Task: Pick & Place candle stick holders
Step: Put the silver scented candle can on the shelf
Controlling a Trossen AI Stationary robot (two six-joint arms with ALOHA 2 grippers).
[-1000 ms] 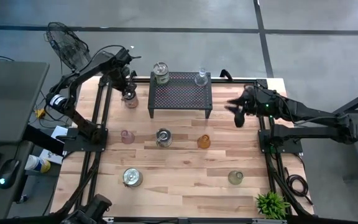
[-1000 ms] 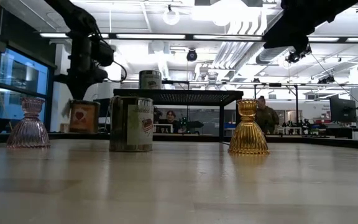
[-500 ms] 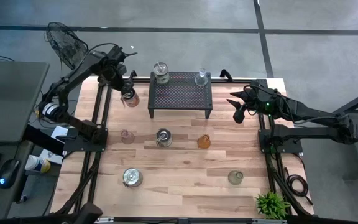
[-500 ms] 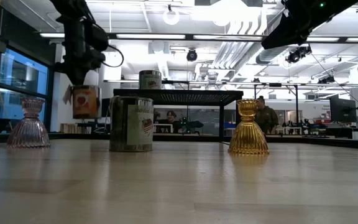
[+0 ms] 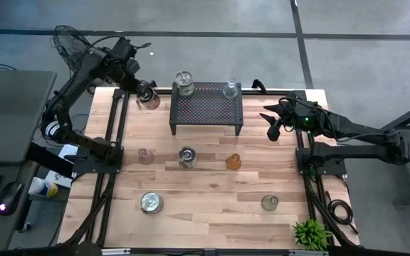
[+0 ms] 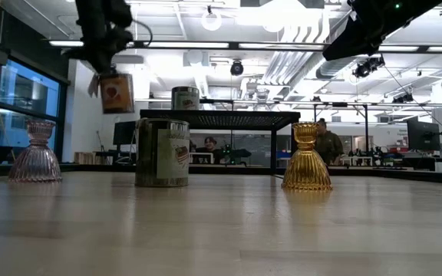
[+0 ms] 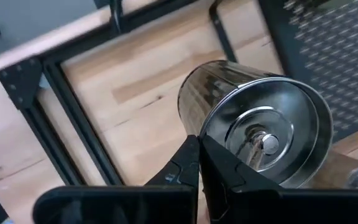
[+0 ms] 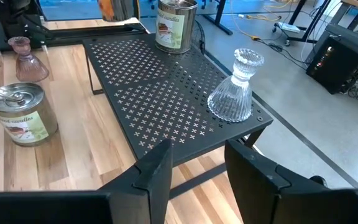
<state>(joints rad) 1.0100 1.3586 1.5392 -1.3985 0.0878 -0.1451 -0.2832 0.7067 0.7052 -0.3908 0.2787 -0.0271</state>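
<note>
Silvery tin holder [image 7: 253, 134] is up in the air right now, pinched by the left gripper [image 7: 197, 163] above the far left corner of the table [image 5: 212, 206], just beside the black perforated stand [image 5: 206, 108]. The jaws are clamped tight on the tin's rim, so it hangs off to one side of the fingers instead of sitting square between them. My guess is that's just the easiest grab on a thin-walled can.

In the left wrist view its long axis is tipped well over, with the round metal end and its little centre stud facing the camera. From the low view the tin [image 6: 116, 92] looks closer to upright, only slightly cocked, clear of the wood.

Lifted that high next to the stand, I'd say it's headed for the stand top, where another tin [image 5: 184, 84] and a clear glass holder [image 5: 230, 89] already sit.

The right gripper [image 5: 272, 122] waits by the right edge, fingers apart, holding nothing.
</note>
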